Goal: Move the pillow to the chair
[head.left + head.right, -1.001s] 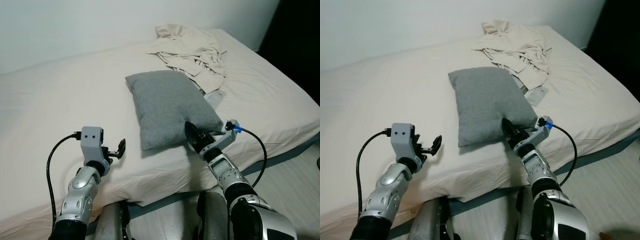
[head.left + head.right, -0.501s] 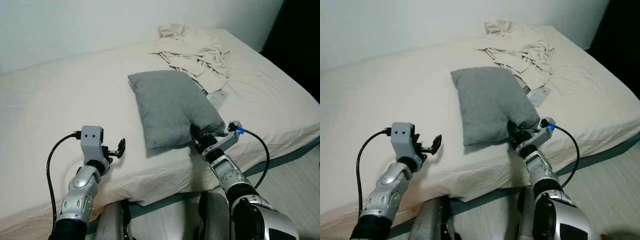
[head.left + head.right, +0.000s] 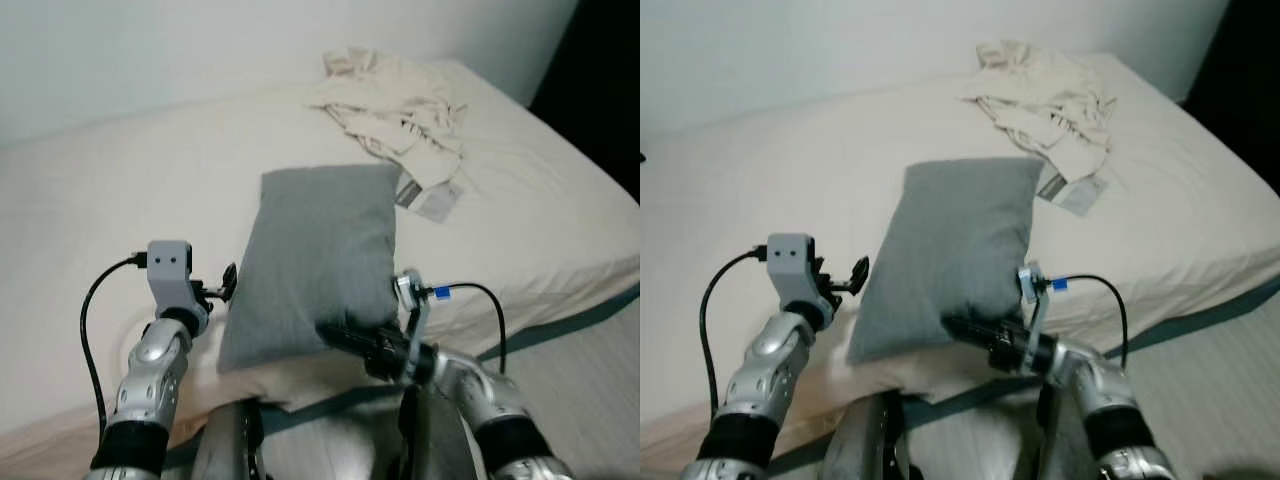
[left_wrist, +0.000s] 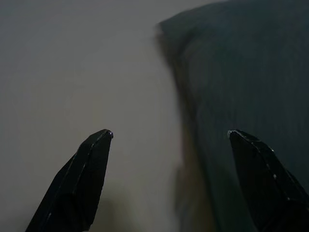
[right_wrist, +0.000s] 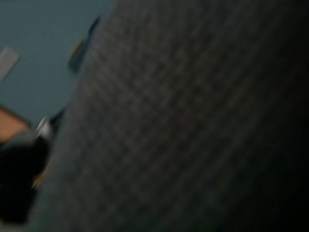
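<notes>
A grey pillow (image 3: 315, 255) lies lengthwise on the beige bed (image 3: 90, 200), its near end at the front edge of the mattress. My right gripper (image 3: 345, 338) reaches in from the right along that near end and is shut on the pillow. Blurred grey pillow fabric (image 5: 193, 121) is close up in the right wrist view. My left gripper (image 3: 226, 283) stands open just beside the pillow's left edge. In the left wrist view the fingers (image 4: 87, 169) are spread, with the pillow's edge (image 4: 241, 72) in front of one of them.
A crumpled beige blanket (image 3: 400, 100) lies at the far right of the bed, with a small white tag (image 3: 432, 200) near it. The pale floor (image 3: 600, 380) runs along the bed's right front corner. A white wall stands behind the bed.
The pillow has been pulled toward the bed's front edge and turned lengthwise. My right arm swung left with it. The pillow's edge now lies beside my left gripper.
</notes>
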Available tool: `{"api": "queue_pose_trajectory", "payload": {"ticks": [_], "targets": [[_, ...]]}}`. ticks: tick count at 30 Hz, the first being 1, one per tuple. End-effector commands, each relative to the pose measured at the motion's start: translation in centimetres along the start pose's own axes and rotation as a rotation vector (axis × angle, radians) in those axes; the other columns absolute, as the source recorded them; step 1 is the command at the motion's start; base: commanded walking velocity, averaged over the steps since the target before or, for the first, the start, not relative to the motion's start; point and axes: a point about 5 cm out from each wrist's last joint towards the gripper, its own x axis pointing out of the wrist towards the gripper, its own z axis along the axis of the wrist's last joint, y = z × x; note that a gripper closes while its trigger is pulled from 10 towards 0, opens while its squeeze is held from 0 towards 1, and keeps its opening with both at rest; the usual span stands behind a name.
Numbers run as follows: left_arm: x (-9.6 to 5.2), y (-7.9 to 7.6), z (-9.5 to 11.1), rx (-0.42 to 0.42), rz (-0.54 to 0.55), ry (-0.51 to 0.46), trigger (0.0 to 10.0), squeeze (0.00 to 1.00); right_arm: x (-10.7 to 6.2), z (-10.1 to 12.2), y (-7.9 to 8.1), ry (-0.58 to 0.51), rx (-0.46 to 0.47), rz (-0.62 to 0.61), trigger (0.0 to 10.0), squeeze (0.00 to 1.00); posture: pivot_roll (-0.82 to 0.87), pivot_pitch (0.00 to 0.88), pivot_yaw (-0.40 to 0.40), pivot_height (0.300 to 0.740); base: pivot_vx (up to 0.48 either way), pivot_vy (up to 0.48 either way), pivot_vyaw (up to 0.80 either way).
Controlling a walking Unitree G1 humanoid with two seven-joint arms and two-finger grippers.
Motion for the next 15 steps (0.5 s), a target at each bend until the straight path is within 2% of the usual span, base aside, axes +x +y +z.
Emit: {"api": "queue_pose_trajectory", "payload": {"ticks": [1,6,9,11,15], "targets": [[-0.1,0.5,-0.5,0.006,0.013,0.016,10.0,0.0,0.3,-0.9,1.5,0.071,0.024,0.121,0.0,0.0,0.08,0.195,0.071,0.561,0.0,0.0,0.0],[0.0,0.6,-0.5,0.003,0.012,0.015,10.0,0.0,-0.7,-2.2,1.3,0.135,0.009,0.058,0.0,0.0,0.07,0.191,0.074,0.561,0.0,0.0,0.0],[0.2,0.2,-0.8,-0.017,-0.004,0.037,10.0,0.0,-1.3,-3.3,1.0,0.148,0.04,-0.03,0.0,0.0,0.07,0.186,0.073,0.561,0.0,0.0,0.0],[0.3,0.0,-0.9,-0.021,-0.007,0.048,10.0,0.0,-1.4,-3.5,1.0,0.153,0.048,-0.047,0.0,0.0,0.07,0.185,0.072,0.561,0.0,0.0,0.0],[0.4,-0.3,-1.5,-0.116,0.015,0.088,10.0,0.0,-1.7,-4.4,1.2,0.159,0.071,-0.068,0.0,0.0,0.07,0.182,0.068,0.561,0.0,0.0,0.0]]}}
